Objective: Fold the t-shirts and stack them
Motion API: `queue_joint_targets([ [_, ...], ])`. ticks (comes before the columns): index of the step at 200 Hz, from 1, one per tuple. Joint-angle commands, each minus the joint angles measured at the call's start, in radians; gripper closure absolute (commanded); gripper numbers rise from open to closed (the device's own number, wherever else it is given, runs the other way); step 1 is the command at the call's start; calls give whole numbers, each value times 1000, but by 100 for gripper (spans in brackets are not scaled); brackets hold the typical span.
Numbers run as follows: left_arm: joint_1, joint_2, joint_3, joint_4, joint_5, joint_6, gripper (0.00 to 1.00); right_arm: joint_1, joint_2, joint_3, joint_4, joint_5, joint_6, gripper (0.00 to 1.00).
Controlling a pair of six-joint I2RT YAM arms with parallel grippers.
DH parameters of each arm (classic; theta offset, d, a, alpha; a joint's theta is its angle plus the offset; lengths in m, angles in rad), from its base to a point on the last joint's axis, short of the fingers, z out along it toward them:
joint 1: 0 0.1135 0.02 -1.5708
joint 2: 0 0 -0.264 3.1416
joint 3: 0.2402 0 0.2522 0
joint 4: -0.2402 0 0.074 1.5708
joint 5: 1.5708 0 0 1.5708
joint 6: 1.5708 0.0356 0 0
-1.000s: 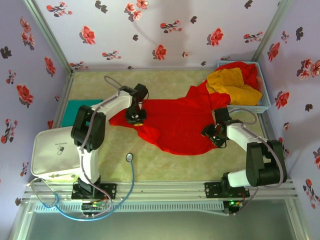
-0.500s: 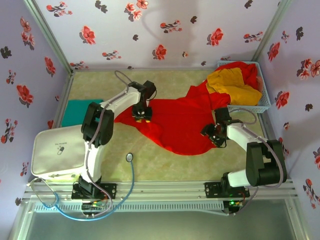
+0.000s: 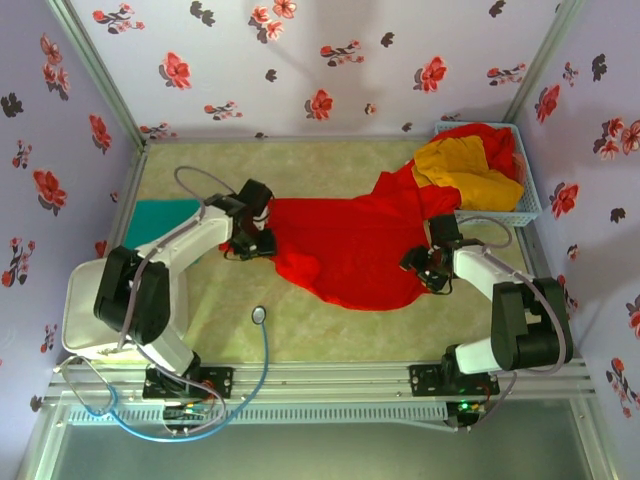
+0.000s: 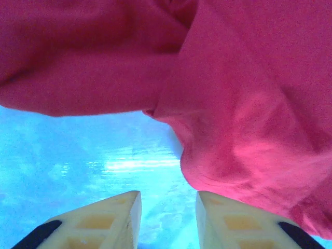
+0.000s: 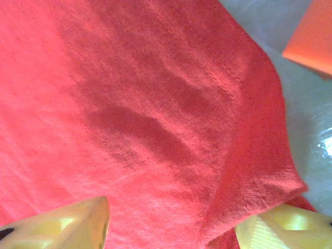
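1. The beige table (image 3: pixel 330 330) is carrying everything, walled in by flowered panels.
2. 1 large red t-shirt (image 3: pixel 350 240) is lying spread and rumpled across the middle of the table, its far right part running up toward the basket. In the left wrist view its folded edge (image 4: pixel 249 104) is sitting just ahead of the fingers; in the right wrist view its cloth (image 5: pixel 155 104) is lying creased below the camera.
3. A white case (image 3: pixel 110 300) is resting at the near left corner, partly over the table edge.
4. The pale blue mesh basket (image 3: pixel 500 217) is standing in the far right corner, with a mustard-yellow t-shirt (image 3: pixel 460 165) heaped in it and another red t-shirt (image 3: pixel 495 135) bunched behind that one.
5. A teal-green t-shirt (image 3: pixel 160 215) is lying flat at the left edge, just beyond the white case.
6. The left gripper (image 3: pixel 250 248) is hovering at the spread shirt's left edge. Its fingers (image 4: pixel 116 212) are standing parted, with bare table showing between them and no cloth in the gap (image 4: pixel 168 199).
7. The right gripper (image 3: pixel 425 268) is sitting over the shirt's right side. Its fingers (image 5: pixel 72 220) are spread wide, with red cloth lying between them and a fold overlapping the right fingertip (image 5: pixel 171 218).
8. A thin cable with a round end (image 3: pixel 259 314) is lying on the near table, well apart from the shirt.
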Motion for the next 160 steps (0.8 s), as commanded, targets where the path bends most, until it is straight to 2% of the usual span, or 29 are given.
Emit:
queue_joint_targets([
  [1, 18, -7, -112, 188, 35, -41, 68, 11, 39, -1, -14, -9, -9, 36],
  [48, 57, 7, -205, 431, 52, -55, 65, 23, 44, 10, -24, -7, -9, 36],
  [160, 75, 126, -140, 437, 63, -34, 66, 27, 40, 17, -37, -1, -11, 36],
])
